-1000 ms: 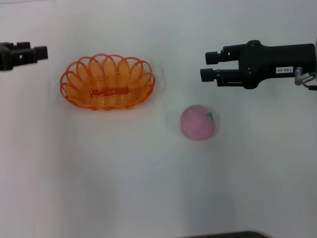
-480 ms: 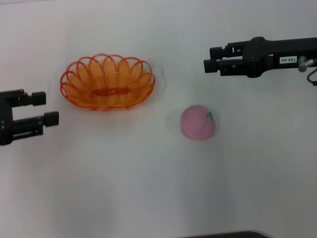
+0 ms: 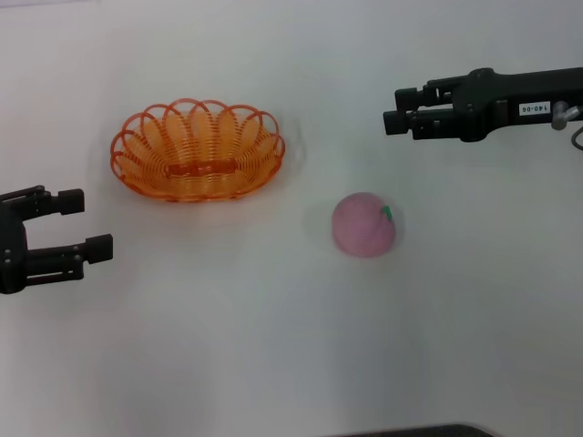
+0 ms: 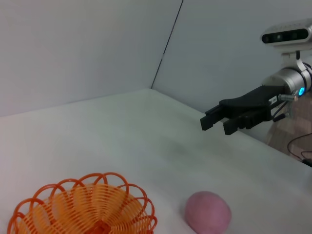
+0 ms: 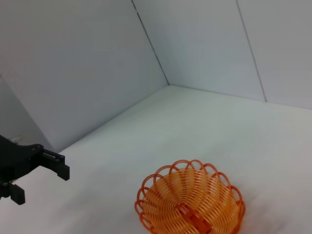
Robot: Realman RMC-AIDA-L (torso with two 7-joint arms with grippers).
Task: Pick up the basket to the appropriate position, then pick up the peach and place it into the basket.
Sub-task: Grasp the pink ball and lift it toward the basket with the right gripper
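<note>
The orange wire basket [image 3: 198, 150] sits upright on the white table at the back left, and also shows in the left wrist view [image 4: 83, 210] and the right wrist view [image 5: 191, 202]. The pink peach [image 3: 363, 225] rests on the table to the right of the basket and nearer to me, clear of it; it also shows in the left wrist view [image 4: 207, 212]. My left gripper [image 3: 86, 225] is open and empty, at the left edge, in front of the basket's left end. My right gripper [image 3: 398, 108] is open and empty, above the table behind and right of the peach.
The white table [image 3: 228, 328] is bounded by pale walls at the back [image 4: 97, 44]. The right arm also shows in the left wrist view [image 4: 243, 109].
My left gripper has moved from the back left toward the front, now lying in front of the basket's left end. My right gripper has turned its fingers and drawn slightly back to the right.
</note>
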